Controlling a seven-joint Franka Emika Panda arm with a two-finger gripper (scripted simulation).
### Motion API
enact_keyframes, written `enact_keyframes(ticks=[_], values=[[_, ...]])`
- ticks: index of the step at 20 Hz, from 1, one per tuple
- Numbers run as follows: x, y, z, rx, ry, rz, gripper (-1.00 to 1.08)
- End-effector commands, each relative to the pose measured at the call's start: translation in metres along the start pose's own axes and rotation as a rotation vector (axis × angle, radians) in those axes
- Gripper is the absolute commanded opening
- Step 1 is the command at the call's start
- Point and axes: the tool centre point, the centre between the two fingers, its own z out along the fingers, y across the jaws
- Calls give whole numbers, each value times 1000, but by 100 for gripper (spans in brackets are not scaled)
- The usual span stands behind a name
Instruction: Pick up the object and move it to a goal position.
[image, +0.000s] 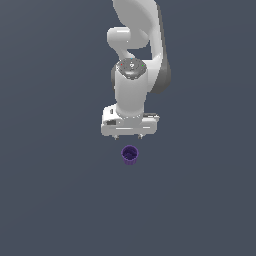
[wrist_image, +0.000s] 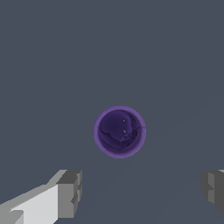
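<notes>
Gripper (image: 128, 136) hangs above the floor, pointing straight down, fingers spread wide and holding nothing. Wrist view confirms it: two grey fingertips (wrist_image: 70, 192) sit well apart at either side of the picture, with bare ground between them.

Purple cup (image: 130, 155) stands upright on the plain dark surface (image: 50, 200), hollow top facing up. In the exterior view it lies just below the gripper in the picture, apart from it, no contact. In the wrist view the cup (wrist_image: 119, 131) appears as a round rim with a dark interior, seen nearly from directly overhead, and it is not between the fingertips but offset from the line joining them.

Judgement: this is the approach stage. Wide opening makes sense, since the cup is narrower than the span and needs clearance on both sides. Vertical wrist suits a top-down grasp across the ribbed wall. Next move likely calls for shifting over the cup, then descending. No goal marker is visible in either view.
</notes>
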Motion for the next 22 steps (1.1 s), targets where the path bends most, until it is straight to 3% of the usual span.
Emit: enact_keyframes(ticks=[1, 9, 22], values=[[0, 0, 0, 0, 0, 0, 28], [3, -15, -3, 13, 6, -28, 28], [9, -8, 9, 12, 4, -120, 28]])
